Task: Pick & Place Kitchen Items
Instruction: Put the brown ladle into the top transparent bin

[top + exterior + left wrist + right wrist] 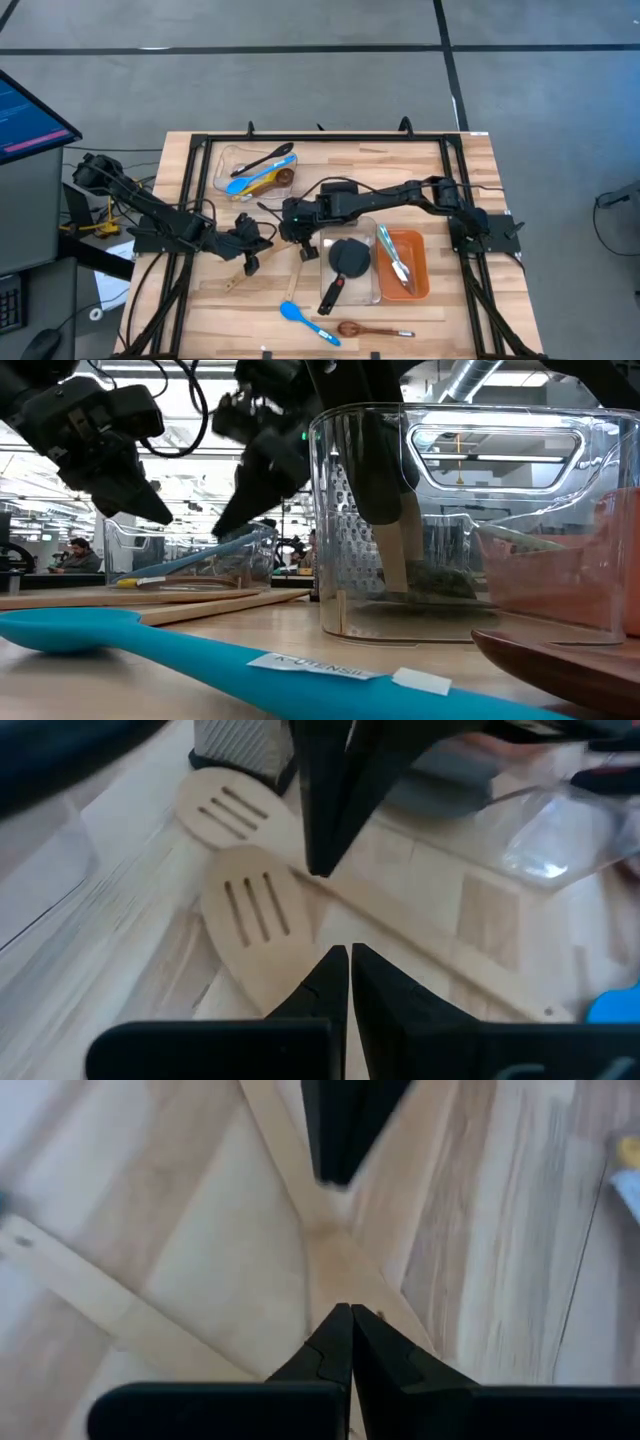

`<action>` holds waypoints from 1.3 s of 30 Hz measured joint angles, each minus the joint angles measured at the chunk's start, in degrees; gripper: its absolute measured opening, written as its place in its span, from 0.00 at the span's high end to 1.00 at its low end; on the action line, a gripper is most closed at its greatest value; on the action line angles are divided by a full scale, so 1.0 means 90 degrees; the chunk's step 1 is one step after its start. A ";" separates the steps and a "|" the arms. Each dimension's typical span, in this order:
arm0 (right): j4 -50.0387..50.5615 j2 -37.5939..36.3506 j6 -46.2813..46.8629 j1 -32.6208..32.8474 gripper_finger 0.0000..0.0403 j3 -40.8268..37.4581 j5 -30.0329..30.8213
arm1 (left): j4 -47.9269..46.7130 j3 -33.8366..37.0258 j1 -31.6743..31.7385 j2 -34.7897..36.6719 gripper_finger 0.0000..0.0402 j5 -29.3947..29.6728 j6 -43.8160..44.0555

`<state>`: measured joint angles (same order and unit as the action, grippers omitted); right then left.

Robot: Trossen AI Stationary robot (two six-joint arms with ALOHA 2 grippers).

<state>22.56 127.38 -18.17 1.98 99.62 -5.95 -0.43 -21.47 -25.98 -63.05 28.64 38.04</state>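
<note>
1. Between the two hands, on the bare tabletop (460, 310), two slotted wooden spatulas (250, 910) lie with blades overlapping, handles spread apart; probably they are loose there because they are yet to be sorted.
2. Left hand (262, 237) hovers just beside the spatulas' handles, fingers pressed together and empty; the left wrist view shows its tips meeting above the nearer spatula blade, no wood between them.
3. Right hand (300, 235) hangs close opposite it, by the overlapping blades, also clenched on nothing; its wrist view looks down on the spread handles.
4. Beyond the right hand stands a clear bin (365, 290) holding a black turner (345, 265), likely a placing spot, since items are already gathered in it.
5. Beside that bin, farther from both hands, an orange tray (418, 280) carries metal tongs (392, 255).
6. Behind the left hand, a second clear bin (225, 160) holds blue and yellow spoons (250, 182).
7. Near the tabletop's front edge, well clear of both hands, a blue spoon (305, 320) and a dark wooden spoon (370, 329) lie loose.
8. Steel grater (350, 510) stands behind the clear bin in the low view.
</note>
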 joint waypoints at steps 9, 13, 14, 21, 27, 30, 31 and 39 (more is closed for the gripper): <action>0.0656 -0.0926 -0.0097 0.0040 1.00 0.0029 0.0000 | 0.0230 -0.0002 0.0043 -0.0093 0.99 0.0180 -0.0002; 0.1237 -0.1376 -0.0095 0.0157 1.00 0.0030 -0.0005 | 0.0324 -0.0002 0.0250 -0.0407 0.99 0.0221 -0.0002; 0.1489 -0.1488 -0.0095 0.0193 1.00 0.0031 -0.0003 | 0.0375 -0.0002 0.0316 -0.0521 0.99 0.0221 -0.0002; 0.2649 -0.2254 0.0048 0.0445 1.00 -0.0060 -0.0003 | 0.1069 -0.0002 0.0809 -0.1377 0.99 0.0221 -0.0056; 0.2370 -0.3198 0.0198 0.0493 1.00 -0.0975 -0.0005 | 0.1357 -0.0004 0.0967 -0.1786 0.99 -0.0042 -0.0035; 0.1613 -0.3806 0.0344 0.0447 1.00 -0.1828 -0.0004 | 0.1403 -0.0002 0.0967 -0.1835 0.99 -0.0226 -0.0029; 0.1328 -0.4027 0.0373 0.0420 1.00 -0.2159 -0.0005 | 0.1435 -0.0002 0.0967 -0.1831 0.99 -0.0241 -0.0029; -0.1180 -0.5810 0.0878 0.0150 1.00 -0.4720 -0.0011 | 0.2441 -0.0072 0.0954 -0.1824 0.99 -0.0253 -0.0386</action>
<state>11.94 75.09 -10.27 3.33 57.14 -6.06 21.54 -22.12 -17.39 -79.46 26.37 34.57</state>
